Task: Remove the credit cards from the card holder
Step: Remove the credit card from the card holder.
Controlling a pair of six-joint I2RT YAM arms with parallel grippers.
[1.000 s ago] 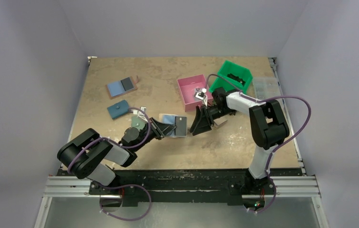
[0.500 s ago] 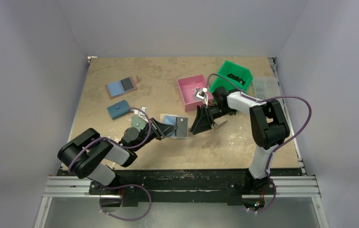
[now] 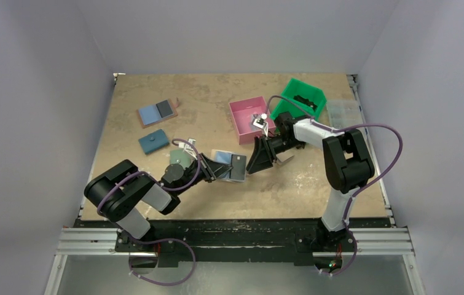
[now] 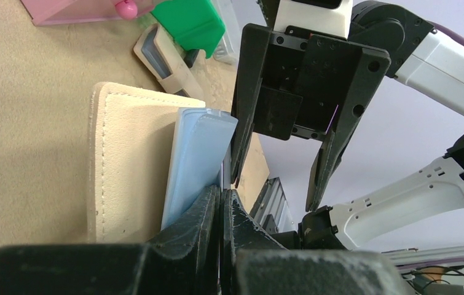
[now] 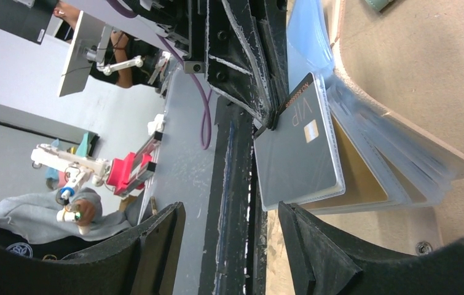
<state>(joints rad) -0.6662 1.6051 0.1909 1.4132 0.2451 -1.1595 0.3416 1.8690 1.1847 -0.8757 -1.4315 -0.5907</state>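
Observation:
The card holder (image 3: 222, 158) is held open above the table's middle, pale blue and dark grey panels up. My left gripper (image 3: 212, 171) is shut on its inner leaf from the left; in the left wrist view its pads (image 4: 208, 206) pinch a thin edge beside the pale blue panel (image 4: 195, 157) and beige cover (image 4: 128, 166). In the right wrist view a grey "VIP" credit card (image 5: 300, 157) sits in the front sleeve, with a gold-yellow card (image 5: 355, 178) behind it. My right gripper (image 3: 256, 161) is open, facing the holder's right edge, its jaws (image 5: 229, 246) just short of the grey card.
A second holder with blue and black panels (image 3: 157, 112) and a teal wallet (image 3: 153, 142) lie at the back left. A pink bin (image 3: 241, 126) and a green bin (image 3: 312, 106) stand behind the right gripper. A clear box (image 3: 344, 110) is at the far right.
My left arm has pushed to the right and turned, carrying the holder closer to the right gripper. The right gripper has hardly moved and stays open.

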